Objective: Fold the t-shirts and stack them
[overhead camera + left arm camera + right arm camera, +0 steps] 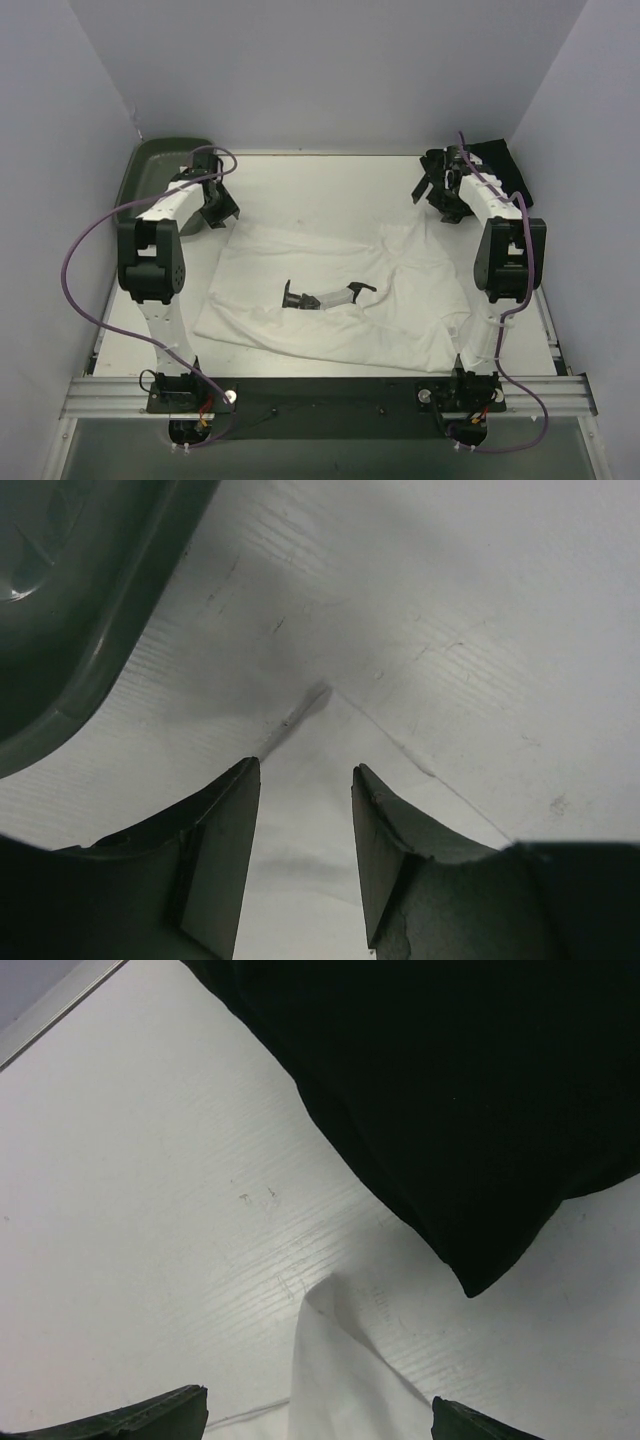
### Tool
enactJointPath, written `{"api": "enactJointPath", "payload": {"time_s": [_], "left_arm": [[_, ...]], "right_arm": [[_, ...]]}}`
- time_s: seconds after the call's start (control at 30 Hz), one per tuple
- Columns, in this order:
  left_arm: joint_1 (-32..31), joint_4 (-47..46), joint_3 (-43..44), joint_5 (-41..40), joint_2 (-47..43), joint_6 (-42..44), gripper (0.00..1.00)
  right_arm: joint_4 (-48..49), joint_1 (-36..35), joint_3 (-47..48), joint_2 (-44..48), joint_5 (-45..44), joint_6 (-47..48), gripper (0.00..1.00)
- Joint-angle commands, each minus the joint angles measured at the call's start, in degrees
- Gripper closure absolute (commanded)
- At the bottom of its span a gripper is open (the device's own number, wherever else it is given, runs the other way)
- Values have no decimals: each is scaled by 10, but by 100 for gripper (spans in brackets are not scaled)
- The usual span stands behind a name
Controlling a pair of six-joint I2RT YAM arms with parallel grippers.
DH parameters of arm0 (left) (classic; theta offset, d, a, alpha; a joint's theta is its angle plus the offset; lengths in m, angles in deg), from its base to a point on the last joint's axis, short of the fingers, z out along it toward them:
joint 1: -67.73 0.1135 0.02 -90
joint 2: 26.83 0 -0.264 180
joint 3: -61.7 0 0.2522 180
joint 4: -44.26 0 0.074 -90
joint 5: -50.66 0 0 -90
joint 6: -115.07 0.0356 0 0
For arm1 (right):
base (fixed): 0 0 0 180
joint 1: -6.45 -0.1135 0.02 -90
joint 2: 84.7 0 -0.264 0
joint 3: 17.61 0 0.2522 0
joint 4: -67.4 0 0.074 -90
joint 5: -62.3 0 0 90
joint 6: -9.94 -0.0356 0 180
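Note:
The white t-shirt [330, 290] lies spread and rumpled across the middle of the table. A black t-shirt [497, 160] is bunched in the far right corner. My left gripper [218, 212] hangs over the white shirt's far left corner. In the left wrist view that corner [300, 810] lies between the fingers [225, 850], and the left gripper [305, 770] is open with a clear gap. My right gripper [440, 195] is over the far right corner of the white shirt [340, 1370]. The right gripper [320, 1412] is wide open, with the black t-shirt [450, 1090] just beyond it.
A dark green tray [160, 170] stands in the far left corner, and its rim [60, 600] is close to my left fingers. A small dark-and-white thing [320, 297] lies on the shirt's middle. White walls close off the left, right and back.

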Motion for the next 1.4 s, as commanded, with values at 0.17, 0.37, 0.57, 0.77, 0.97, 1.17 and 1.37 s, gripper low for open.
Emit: {"api": "enactJointPath", "payload": {"time_s": [0.17,0.37,0.57,0.77,0.97,1.17,1.37], "left_arm": [[0,11,60,23,70,4,51],[-6,15,76,28,87,7,51],[-24,34,115,14,103,9,51],[-41,65,144,-5,123,13,51],[-49,91,147,-47,120,31,66],[-48,98,128,-72,116,47,79],[-49,97,115,-80,111,56,100]], "right_arm": [[11,-2,-6,22,27,16,7],[17,-2,-13,25,30,20,7],[22,-2,-18,21,30,19,7],[24,-2,-25,18,31,17,7],[25,-2,-26,17,34,12,7],[32,-3,-35,18,42,2,7],[38,-4,-48,25,44,1,7]]}}
